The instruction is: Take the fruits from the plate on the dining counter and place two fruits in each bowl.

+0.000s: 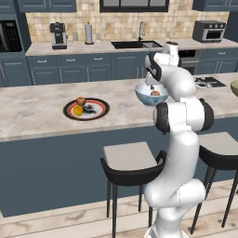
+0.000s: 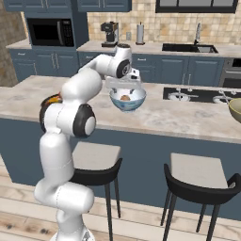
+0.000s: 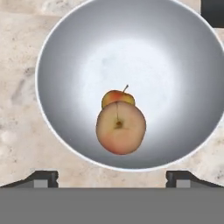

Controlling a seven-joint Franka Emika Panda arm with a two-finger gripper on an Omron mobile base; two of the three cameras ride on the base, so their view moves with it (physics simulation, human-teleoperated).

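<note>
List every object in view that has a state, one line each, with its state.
gripper: open, above the blue-and-white bowl
blue-and-white bowl: upright on the dining counter, holding two fruits
larger apple: in that bowl, unheld
smaller apple: in that bowl, partly behind the larger one
plate: flat on the counter, two fruits left
yellow fruit: on the plate
reddish-brown fruit: on the plate
olive bowl: upright, contents not visible

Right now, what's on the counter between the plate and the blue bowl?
Nothing: in the left base view, bare marble top of the dining counter runs between the plate and the blue bowl.
</note>
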